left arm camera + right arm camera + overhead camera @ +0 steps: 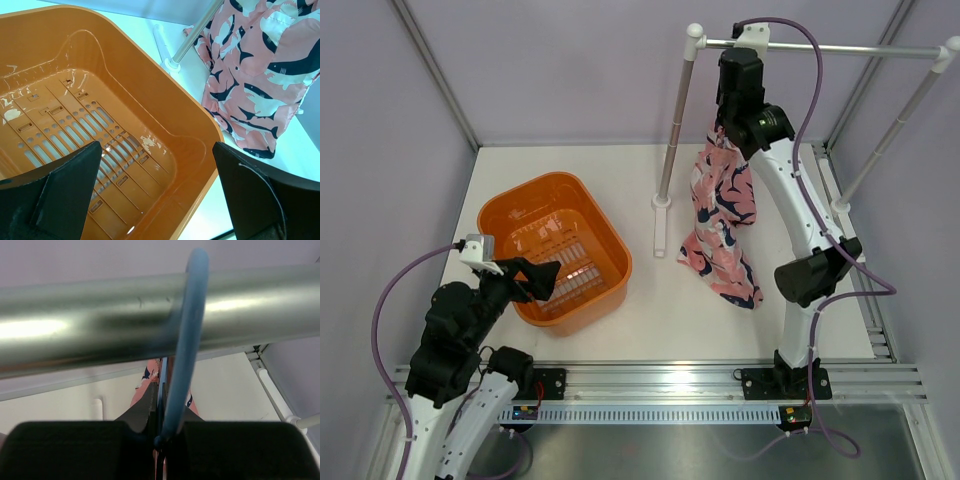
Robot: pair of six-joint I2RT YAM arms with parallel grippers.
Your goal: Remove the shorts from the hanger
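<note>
The pink shorts (725, 215) with a navy and white print hang from the silver rail (860, 47) at the back right, their lower end reaching down to the table. The light-blue hanger (187, 330) hooks over the rail (100, 325). My right gripper (723, 128) is just under the rail and shut on the hanger's wire below the hook (167, 412). A strip of the shorts (150, 372) shows beyond the fingers. My left gripper (542, 280) hovers open over the near side of the orange basket (610, 235), holding nothing (157, 195). The shorts (255, 75) show to its upper right.
The orange basket (165, 80) holds nothing. The rail's left post (672, 130) stands between basket and shorts, its foot on the table. A second post (890, 130) slants at the right. Purple walls close in the back and sides.
</note>
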